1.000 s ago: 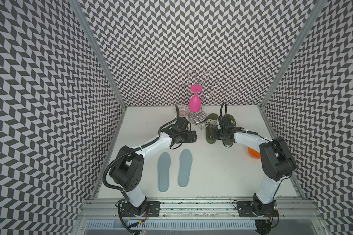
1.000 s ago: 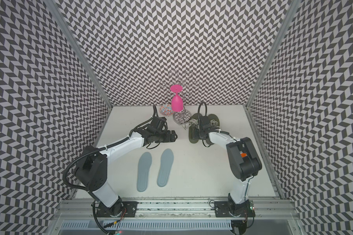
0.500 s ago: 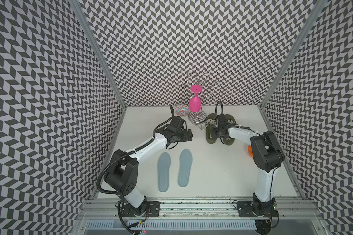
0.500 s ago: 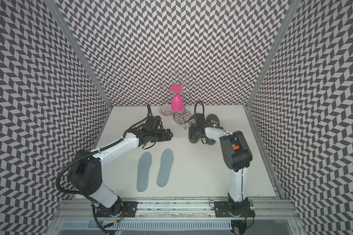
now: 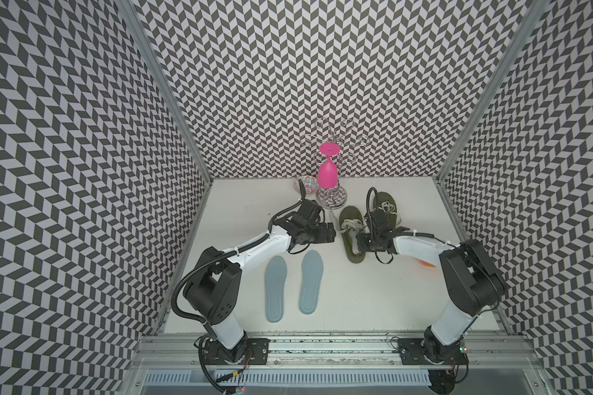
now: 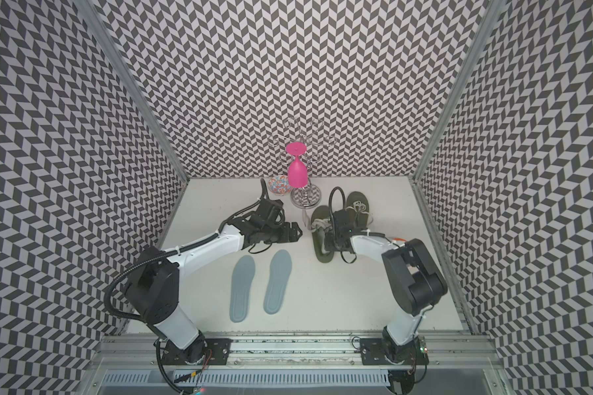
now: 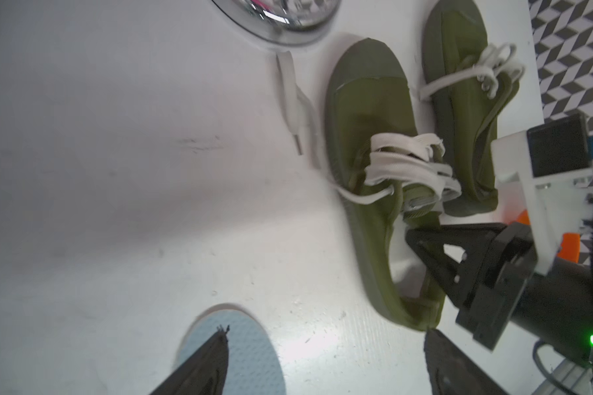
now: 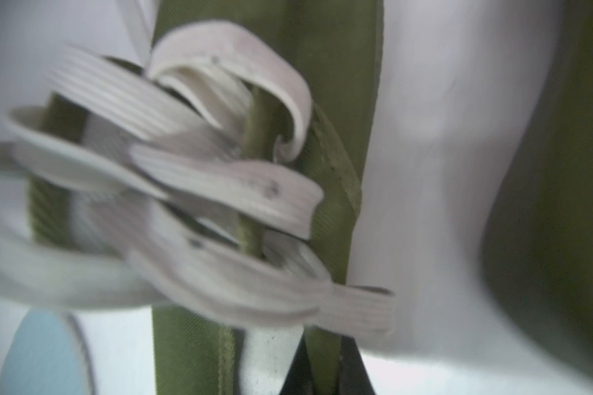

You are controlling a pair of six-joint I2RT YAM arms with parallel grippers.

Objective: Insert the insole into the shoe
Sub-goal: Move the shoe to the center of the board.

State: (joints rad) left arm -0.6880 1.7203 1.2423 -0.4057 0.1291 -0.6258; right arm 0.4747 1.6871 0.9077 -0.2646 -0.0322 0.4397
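Observation:
Two olive green shoes with white laces lie at the back right. My right gripper (image 5: pixel 363 239) (image 8: pixel 322 359) is shut on the side wall of the nearer shoe (image 5: pixel 351 248) (image 6: pixel 320 249) (image 7: pixel 367 113) (image 8: pixel 322 51), just behind its laces (image 8: pixel 220 188). The other shoe (image 5: pixel 387 201) (image 7: pixel 459 68) lies beside it. Two light blue insoles lie flat mid-table: one (image 5: pixel 311 280) (image 6: pixel 278 280) (image 7: pixel 250 349) nearer the shoe, one (image 5: pixel 276 289) further left. My left gripper (image 5: pixel 329 232) (image 6: pixel 297 232) (image 7: pixel 326 333) is open and empty, above the table between the insole's toe end and the shoe's heel.
A chrome rack (image 5: pixel 331 200) with a pink goblet (image 5: pixel 327 172) hung upside down stands at the back, a patterned bowl (image 5: pixel 305 186) beside it. A loose lace end (image 7: pixel 291 89) trails toward the rack base. An orange object (image 5: pixel 427 263) lies by the right arm. Patterned walls enclose three sides.
My right gripper's jaws have closed on the shoe's side wall. The left gripper drew back a little, then came toward the shoe again, staying open.

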